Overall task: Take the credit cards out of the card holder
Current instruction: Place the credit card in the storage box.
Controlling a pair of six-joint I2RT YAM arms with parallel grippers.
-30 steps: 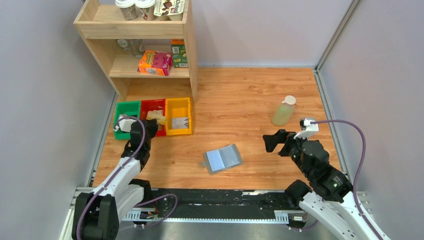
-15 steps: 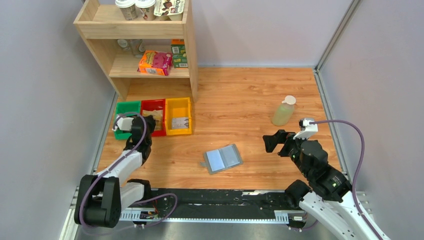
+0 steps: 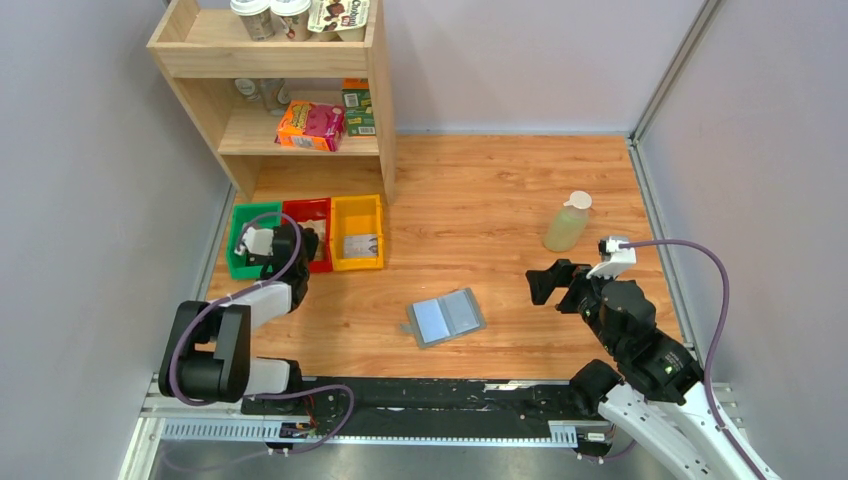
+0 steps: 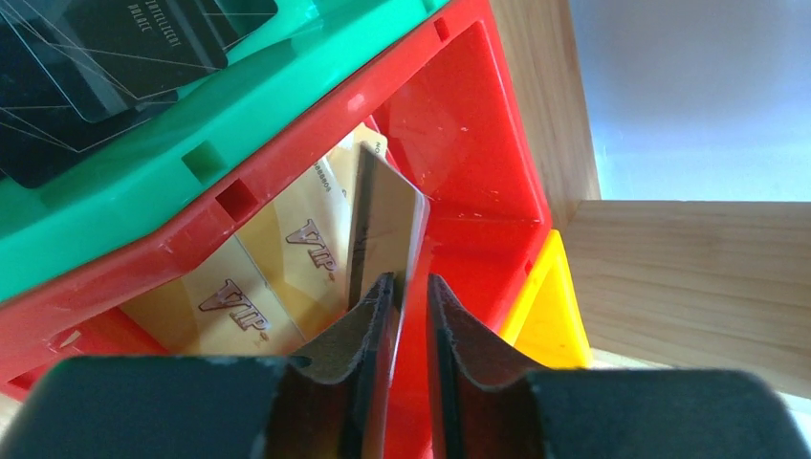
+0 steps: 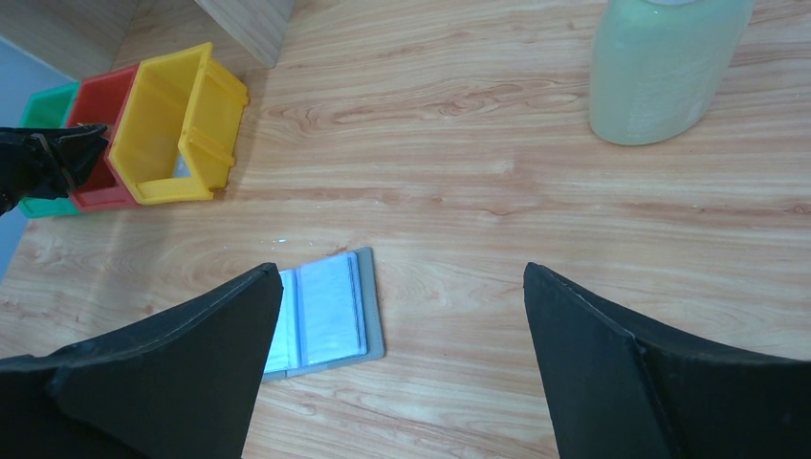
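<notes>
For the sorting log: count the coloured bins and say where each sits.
3, side by side in front of the shelf: green bin on the left, red bin in the middle, yellow bin on the right. None looks hidden.

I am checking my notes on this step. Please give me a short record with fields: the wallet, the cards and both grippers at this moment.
card holder: small grey bifold wallet, lying open on the wooden table, untouched
card at gripper: thin gold card, on edge between the fingers of the left gripper, over the red plastic bin
left jaws: slightly parted, a gap beside the card
in red bin: gold VIP cards lying flat
right gripper: wide open, empty, apart from the wallet
</notes>
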